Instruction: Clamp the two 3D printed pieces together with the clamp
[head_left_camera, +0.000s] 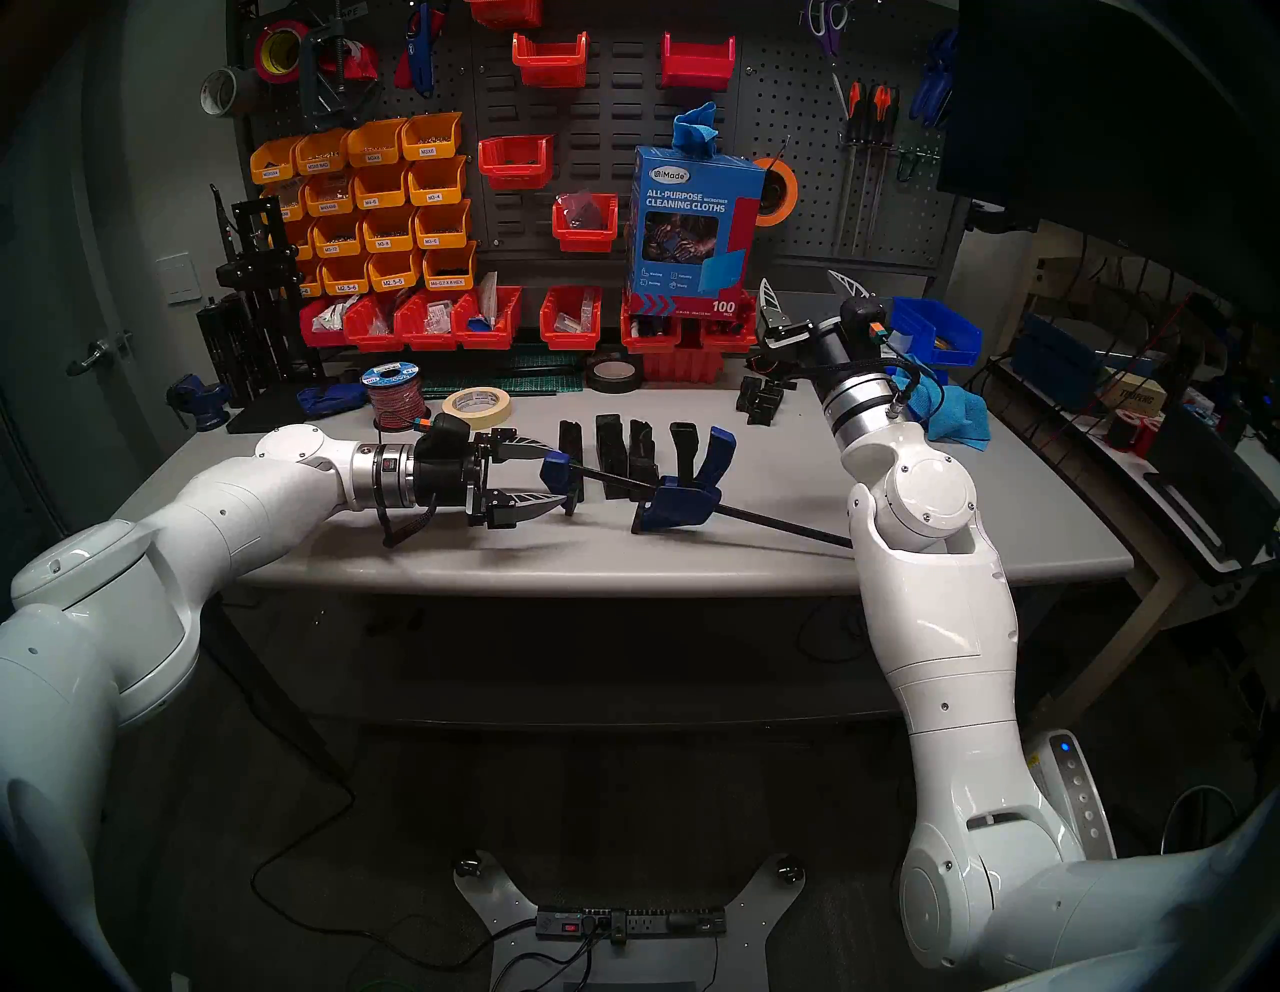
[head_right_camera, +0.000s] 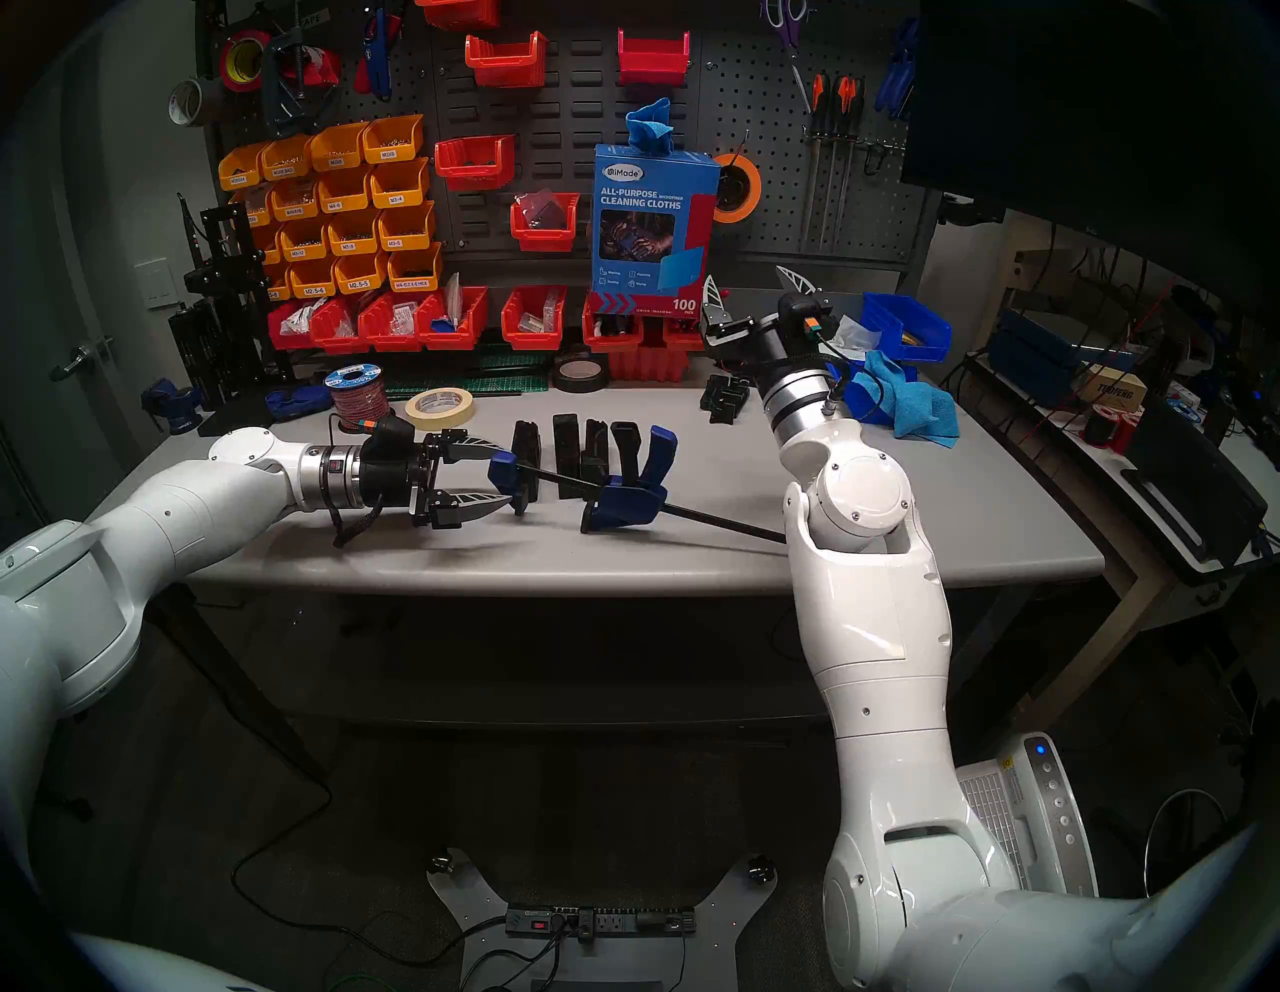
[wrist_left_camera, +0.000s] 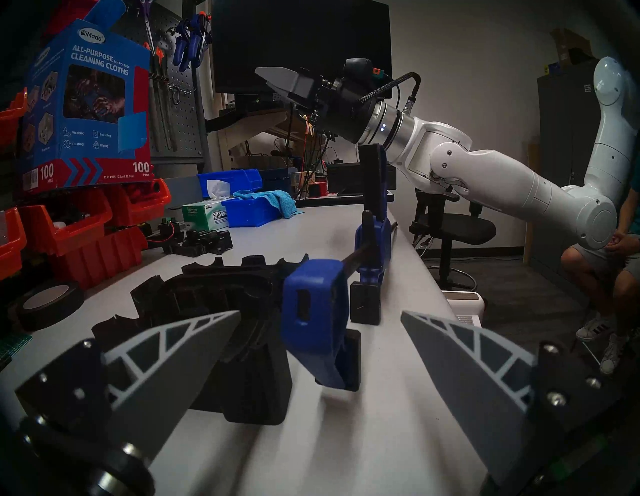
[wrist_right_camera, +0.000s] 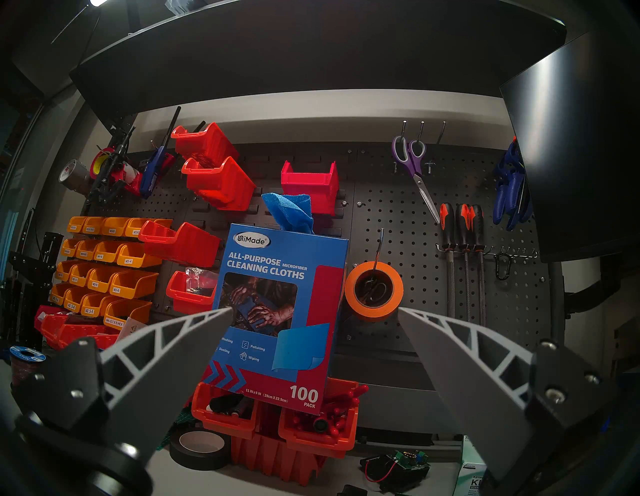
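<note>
The clamp (head_left_camera: 682, 495) lies on the grey table (head_left_camera: 485, 561). Its thin black bar (head_left_camera: 783, 526) runs right toward my right arm, and its blue-and-black trigger handle (head_left_camera: 717, 447) sticks up. The black 3D printed pieces stand upright in a row just behind the bar: one (head_left_camera: 571, 443) by the end jaw, the others (head_left_camera: 623, 450) close together. My left gripper (head_left_camera: 552, 478) is open, with a finger on each side of the clamp's blue end jaw (wrist_left_camera: 311, 311) and gaps to both. My right gripper (head_left_camera: 809, 285) is open and empty, raised at the back right and facing the pegboard (wrist_right_camera: 433, 242).
A masking tape roll (head_left_camera: 478, 409), a wire spool (head_left_camera: 391, 395) and black tape (head_left_camera: 613, 370) sit behind the pieces. Small black parts (head_left_camera: 762, 398), a blue cloth (head_left_camera: 949, 409) and a blue bin (head_left_camera: 935, 332) are at the back right. Red bins (head_left_camera: 415, 322) line the back. A seated person (wrist_left_camera: 609, 263) is off the table's end.
</note>
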